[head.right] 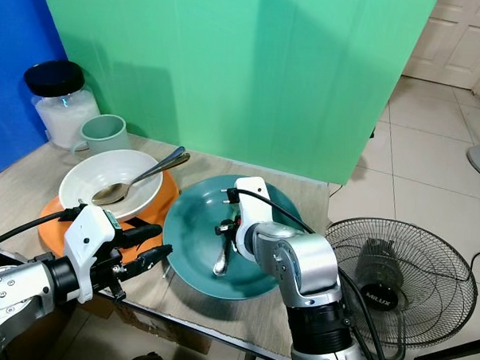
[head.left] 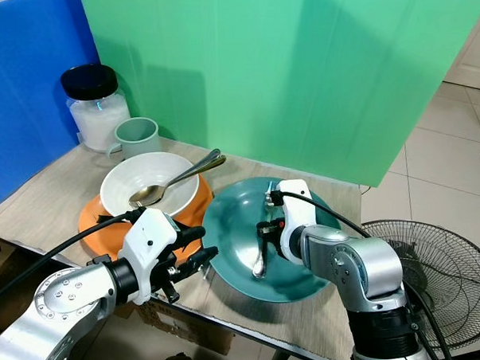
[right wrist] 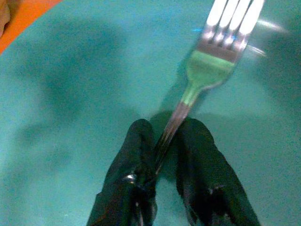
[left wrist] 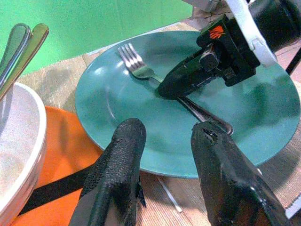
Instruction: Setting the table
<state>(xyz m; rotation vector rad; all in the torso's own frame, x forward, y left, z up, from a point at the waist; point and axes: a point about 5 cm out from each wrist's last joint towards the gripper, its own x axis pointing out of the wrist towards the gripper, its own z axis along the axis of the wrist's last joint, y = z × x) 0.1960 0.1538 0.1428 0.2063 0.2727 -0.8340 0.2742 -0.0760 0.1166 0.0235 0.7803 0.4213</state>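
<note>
Teal plate (head.left: 230,227) carries the fork (right wrist: 207,75), its handle pinched by the right pincer (right wrist: 164,141); left pincer (left wrist: 164,150) hovers spread at the plate's rim.

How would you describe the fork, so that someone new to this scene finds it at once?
Start at the teal plate at the table's front edge, beside the white bowl. The fork lies on that plate with the right gripper closed on its handle. Its tines set it apart from the spoon resting in the bowl.

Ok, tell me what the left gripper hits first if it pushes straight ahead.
Probably the near rim of the teal plate; the left gripper has open fingers aimed at it. Depth is uncertain.
</note>
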